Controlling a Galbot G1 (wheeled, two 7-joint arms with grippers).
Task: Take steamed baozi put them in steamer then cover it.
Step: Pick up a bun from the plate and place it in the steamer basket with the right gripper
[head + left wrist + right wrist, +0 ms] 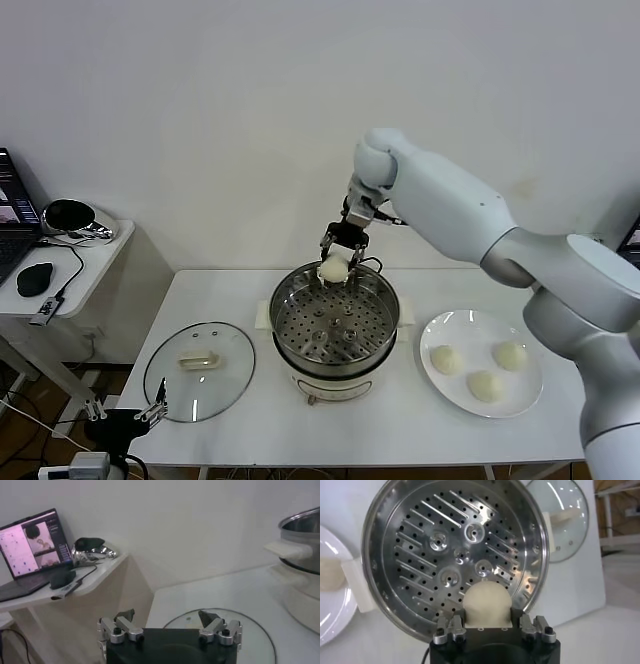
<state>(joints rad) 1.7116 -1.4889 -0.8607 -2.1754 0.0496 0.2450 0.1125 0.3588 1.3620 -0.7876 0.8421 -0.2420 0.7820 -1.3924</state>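
Right gripper [335,262] — clamping one baozi [333,269], hovering over the steamer's [335,322] far rim — risking release onto the rim, bun rolling outside.

Even, soft indoor light. Glare streaks my round shiny steel steamer [455,555]; faint shadows on the white counter [400,440]. My left wrist view looks dim and hazy.

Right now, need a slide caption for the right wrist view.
Right gripper holds a bun over the empty steamer, lid lying on the table beyond.
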